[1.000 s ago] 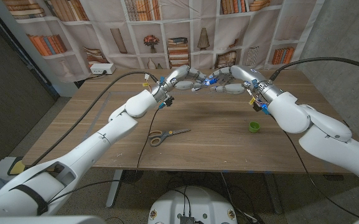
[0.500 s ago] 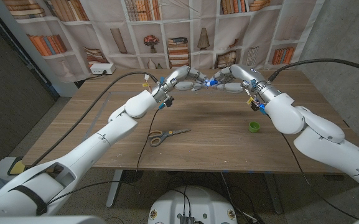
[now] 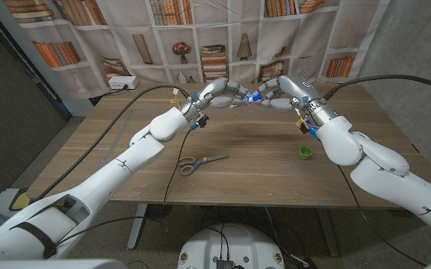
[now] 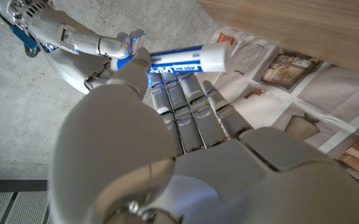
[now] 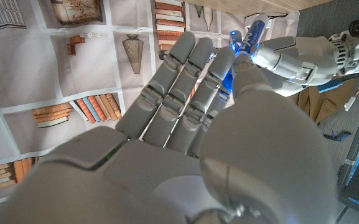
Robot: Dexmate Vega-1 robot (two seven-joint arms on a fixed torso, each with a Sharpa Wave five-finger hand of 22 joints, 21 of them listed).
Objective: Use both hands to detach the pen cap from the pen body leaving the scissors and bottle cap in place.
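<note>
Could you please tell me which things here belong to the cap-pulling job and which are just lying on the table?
In the job:
pen, held above the table
left hand, gripping it
right hand, pinching its blue end

Lying about, untouched:
scissors
green bottle cap

The wooden table (image 3: 151,175) carries 3 things. A pair of scissors (image 3: 199,162) with orange-and-grey handles lies flat near the middle of the front edge, blades pointing toward the right edge. A green bottle cap (image 3: 305,152) sits well apart from them, nearer the right edge. A white box (image 3: 122,82) with a cable rests at the back left corner.
</note>
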